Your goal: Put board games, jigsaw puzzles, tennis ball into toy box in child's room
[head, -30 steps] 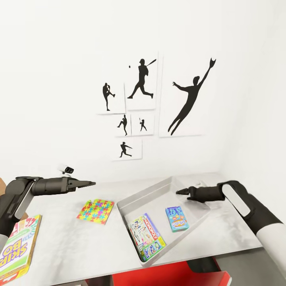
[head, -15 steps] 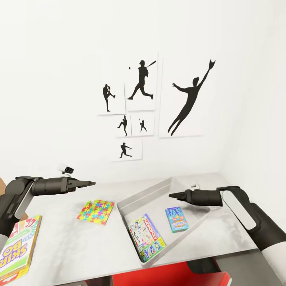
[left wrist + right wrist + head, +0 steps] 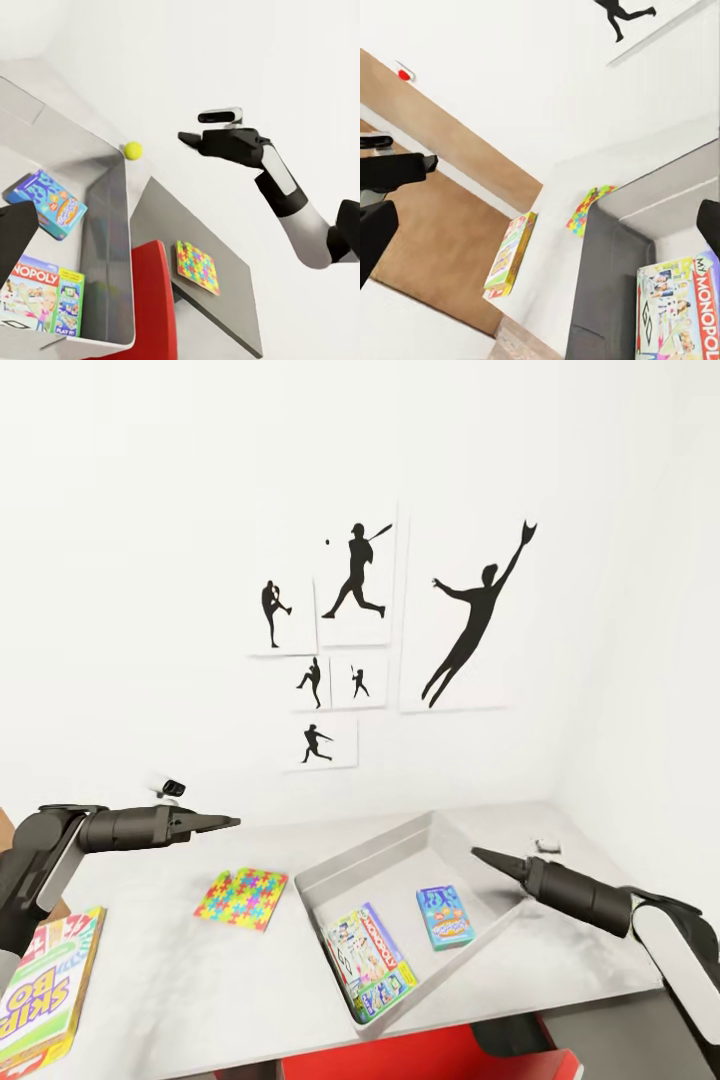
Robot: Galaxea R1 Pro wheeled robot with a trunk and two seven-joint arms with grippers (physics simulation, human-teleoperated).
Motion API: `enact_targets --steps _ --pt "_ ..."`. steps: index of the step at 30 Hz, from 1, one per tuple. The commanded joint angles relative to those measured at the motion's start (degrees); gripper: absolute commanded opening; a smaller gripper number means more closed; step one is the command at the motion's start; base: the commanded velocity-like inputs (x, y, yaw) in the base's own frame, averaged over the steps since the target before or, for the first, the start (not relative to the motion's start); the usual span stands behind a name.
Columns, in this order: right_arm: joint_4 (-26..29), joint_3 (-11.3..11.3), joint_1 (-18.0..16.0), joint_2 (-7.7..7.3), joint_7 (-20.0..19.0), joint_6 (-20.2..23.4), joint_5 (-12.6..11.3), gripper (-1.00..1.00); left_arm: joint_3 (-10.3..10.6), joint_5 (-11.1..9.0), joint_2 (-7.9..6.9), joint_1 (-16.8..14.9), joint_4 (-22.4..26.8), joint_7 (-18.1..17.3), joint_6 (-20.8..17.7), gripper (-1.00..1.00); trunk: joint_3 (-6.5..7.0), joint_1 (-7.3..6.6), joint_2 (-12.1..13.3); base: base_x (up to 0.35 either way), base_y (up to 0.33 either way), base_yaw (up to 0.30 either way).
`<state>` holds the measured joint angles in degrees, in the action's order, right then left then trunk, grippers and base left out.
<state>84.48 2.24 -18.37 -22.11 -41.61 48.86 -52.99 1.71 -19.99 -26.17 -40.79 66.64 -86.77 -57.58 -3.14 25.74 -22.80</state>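
Right pincer (image 3: 478, 852) withdrawn; two board games (image 3: 370, 960) binned.

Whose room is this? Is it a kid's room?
Probably a child's bedroom or playroom. Baseball player pictures hang on the white wall, and the table holds a bright jigsaw puzzle and a grey bin of board games.

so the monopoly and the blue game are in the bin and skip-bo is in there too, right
Not quite. The Monopoly box and the blue game lie in the bin, but Skip-Bo is not in there: the head view shows it on the table at its left edge, well apart from the bin, beyond the jigsaw.
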Motion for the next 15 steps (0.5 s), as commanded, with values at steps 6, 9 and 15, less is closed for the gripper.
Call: enact_targets --steps 6,9,15 --pt "2.1 5.3 4.7 0.04 -7.2 -2.3 -0.9 1.00 0.2 -0.1 0.04 -0.1 0.0 -0.2 -0.6 1.00 0.42 0.04 -0.1 0.000 0.000 0.000" --pt "2.2 6.5 5.9 0.19 -9.3 -3.0 -0.7 1.00 0.2 -0.1 0.10 0.0 0.0 -0.1 -0.6 1.00 0.70 0.04 -0.1 0.000 0.000 0.000" --pt "2.1 6.9 6.5 0.95 -10.4 -6.9 -0.5 1.00 0.2 0.0 0.19 0.0 0.0 -0.1 -0.6 1.00 1.26 0.04 -0.1 -0.008 0.000 0.000"
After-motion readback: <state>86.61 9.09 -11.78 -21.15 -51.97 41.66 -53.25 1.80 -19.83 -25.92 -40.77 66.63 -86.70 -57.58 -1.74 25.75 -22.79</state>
